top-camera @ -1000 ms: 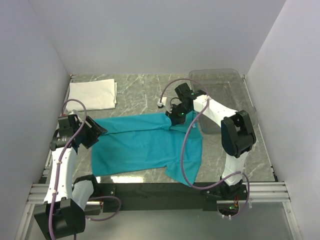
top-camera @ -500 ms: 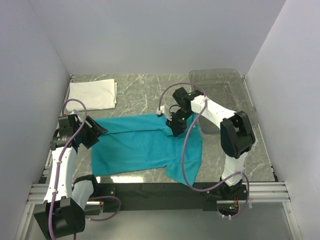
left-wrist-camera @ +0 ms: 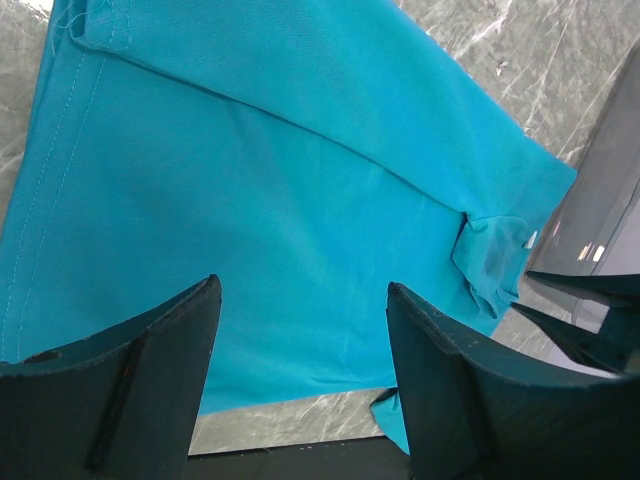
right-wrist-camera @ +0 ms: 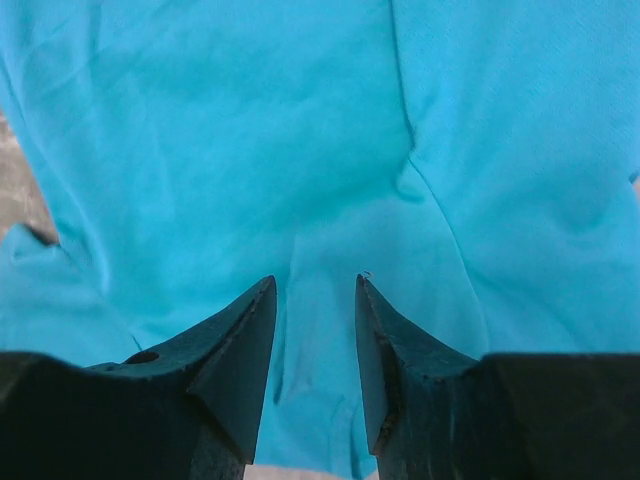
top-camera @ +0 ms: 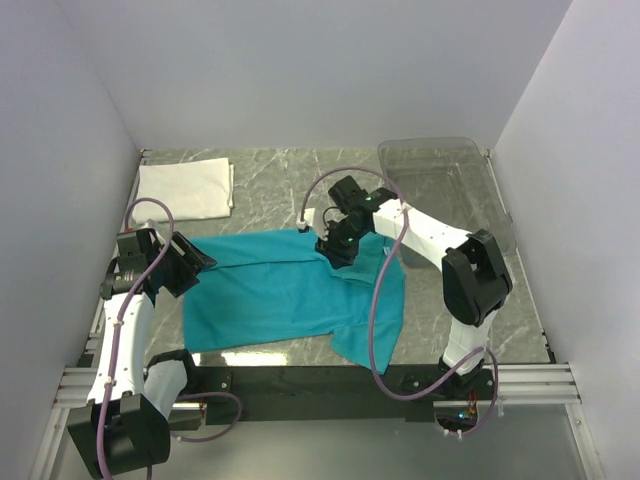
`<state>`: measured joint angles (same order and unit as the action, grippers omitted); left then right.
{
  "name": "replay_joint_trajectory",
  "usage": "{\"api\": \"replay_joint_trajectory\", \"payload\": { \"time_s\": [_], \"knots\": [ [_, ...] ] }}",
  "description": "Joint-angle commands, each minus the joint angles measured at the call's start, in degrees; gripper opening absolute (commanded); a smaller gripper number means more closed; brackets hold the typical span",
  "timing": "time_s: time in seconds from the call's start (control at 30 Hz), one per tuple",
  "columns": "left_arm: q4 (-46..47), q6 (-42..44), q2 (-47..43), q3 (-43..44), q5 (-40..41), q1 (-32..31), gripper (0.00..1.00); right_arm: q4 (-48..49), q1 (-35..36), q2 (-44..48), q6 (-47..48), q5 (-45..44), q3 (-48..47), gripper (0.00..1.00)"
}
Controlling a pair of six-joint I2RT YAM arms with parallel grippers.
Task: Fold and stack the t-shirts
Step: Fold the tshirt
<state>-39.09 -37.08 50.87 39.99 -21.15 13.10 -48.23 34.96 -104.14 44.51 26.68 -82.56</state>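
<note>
The teal-blue t-shirt [top-camera: 270, 295] lies spread across the middle of the table, its right part bunched. My right gripper [top-camera: 335, 250] hovers over its upper right part. In the right wrist view the gripper [right-wrist-camera: 315, 280] is partly open, with teal cloth [right-wrist-camera: 200, 120] showing between its parted fingers. My left gripper [top-camera: 195, 262] hovers at the shirt's left edge, and in the left wrist view [left-wrist-camera: 300, 285] it is wide open and empty above the cloth [left-wrist-camera: 250, 180]. A small white neck label [left-wrist-camera: 528, 238] shows. The white t-shirt [top-camera: 185, 188] lies folded at the back left.
A clear plastic bin [top-camera: 440, 165] stands at the back right, close behind the right arm, and also shows in the left wrist view [left-wrist-camera: 610, 170]. White walls close in the table on three sides. A black rail [top-camera: 300, 380] runs along the near edge.
My right gripper has moved left and a little nearer, drawing the shirt's upper right part along over the body. The left arm has not moved.
</note>
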Motion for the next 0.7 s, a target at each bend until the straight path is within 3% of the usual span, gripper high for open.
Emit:
{"api": "replay_joint_trajectory", "payload": {
  "time_s": [0.0, 0.4, 0.67],
  "knots": [
    [0.68, 1.05, -0.60, 0.53, -1.00, 0.26, 0.73, 5.95, 2.57, 0.34, -3.90, -4.52, 1.79, 0.45],
    [0.60, 1.13, -0.78, 0.35, -1.35, 0.26, 0.73, 11.84, 8.02, -1.68, -4.17, -16.38, 4.78, 0.49],
    [0.60, 1.13, -0.86, 0.44, -1.35, 0.26, 0.73, 12.54, 9.34, -2.91, -3.91, -18.41, 6.45, 0.45]
  ]
}}
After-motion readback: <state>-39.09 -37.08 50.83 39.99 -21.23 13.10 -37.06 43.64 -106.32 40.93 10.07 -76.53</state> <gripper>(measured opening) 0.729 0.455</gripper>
